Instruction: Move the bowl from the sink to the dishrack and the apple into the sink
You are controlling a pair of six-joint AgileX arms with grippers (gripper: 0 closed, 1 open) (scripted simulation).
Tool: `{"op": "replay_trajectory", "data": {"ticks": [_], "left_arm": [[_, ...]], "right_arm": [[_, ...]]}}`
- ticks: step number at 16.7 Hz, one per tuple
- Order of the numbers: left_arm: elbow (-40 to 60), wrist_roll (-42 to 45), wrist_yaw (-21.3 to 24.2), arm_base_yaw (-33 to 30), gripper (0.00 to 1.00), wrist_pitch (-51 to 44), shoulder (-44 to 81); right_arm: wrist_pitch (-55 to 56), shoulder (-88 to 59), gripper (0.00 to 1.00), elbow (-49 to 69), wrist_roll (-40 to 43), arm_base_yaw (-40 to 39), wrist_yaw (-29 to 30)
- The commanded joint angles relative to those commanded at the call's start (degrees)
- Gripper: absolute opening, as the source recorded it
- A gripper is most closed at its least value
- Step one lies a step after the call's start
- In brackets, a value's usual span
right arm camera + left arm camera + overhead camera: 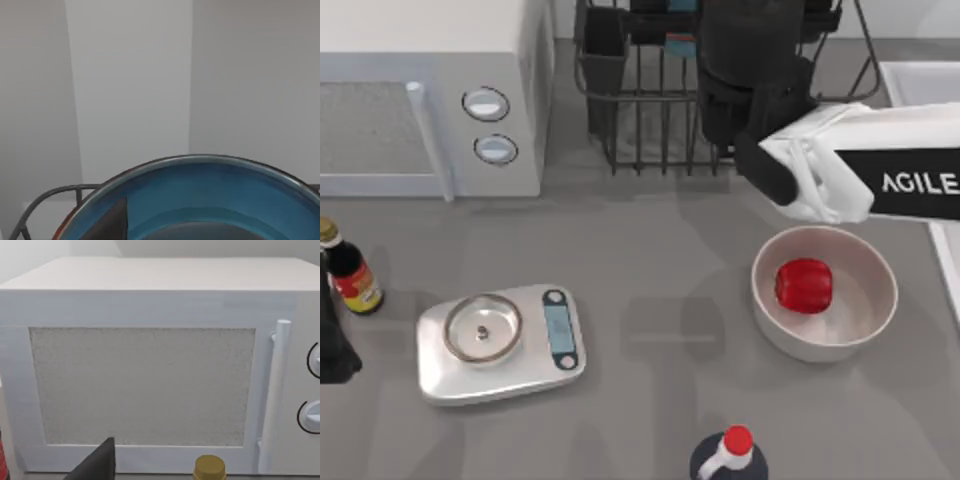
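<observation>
Nearest the overhead camera, the right arm (880,170), white with white lettering on a black band, reached from the right edge toward the dishrack (650,110) at the far centre of the bench (660,260). Its dark wrist covered the rack's right part, so the right end effector's opening could not be told. In the right wrist view the bowl (200,195), teal-blue inside with a hint of orange-red rim, sat close under the camera, a dark finger (112,222) against its inner wall and rack wire (45,200) beside it; whether it was gripped was unclear.

Near edge of bench: a red-capped dark bottle (730,455). Left of centre, a white scale (500,340) with a round glass dish. Right, an off-white bowl (865,320) with the apple (804,285) inside it. Far left, a sauce bottle (348,270), and the left arm (332,340) parked at that edge; left end effector state cannot be told. Behind, a white microwave (430,90). The sink (920,85) lay at far right, rim partly seen.
</observation>
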State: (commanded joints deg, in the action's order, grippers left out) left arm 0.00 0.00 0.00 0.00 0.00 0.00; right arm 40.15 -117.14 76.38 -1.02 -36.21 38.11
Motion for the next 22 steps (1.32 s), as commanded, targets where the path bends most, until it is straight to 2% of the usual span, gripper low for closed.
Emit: {"op": "replay_trajectory", "data": {"ticks": [6, 10, 13, 17, 22], "left_arm": [[0.0, 0.0, 0.0, 0.0, 1.0, 0.0, 0.0], [0.0, 0.0, 0.0, 0.0, 1.0, 0.0, 0.0], [0.0, 0.0, 0.0, 0.0, 1.0, 0.0, 0.0], [0.0, 0.0, 0.0, 0.0, 1.0, 0.0, 0.0], [0.0, 0.0, 0.0, 0.0, 1.0, 0.0, 0.0]], "right_arm": [[-0.3, 0.5, 1.0, -0.2, 0.0, 0.3, 0.0], [-4.8, 7.6, 1.0, -5.8, -0.6, 7.0, -1.8], [-11.6, 17.9, 1.0, -15.1, -1.3, 15.4, -6.3], [-23.1, 33.4, 1.0, -33.6, -0.5, 25.0, -14.6], [-33.5, 62.9, 1.0, -54.3, 1.3, 30.1, -23.6]]}}
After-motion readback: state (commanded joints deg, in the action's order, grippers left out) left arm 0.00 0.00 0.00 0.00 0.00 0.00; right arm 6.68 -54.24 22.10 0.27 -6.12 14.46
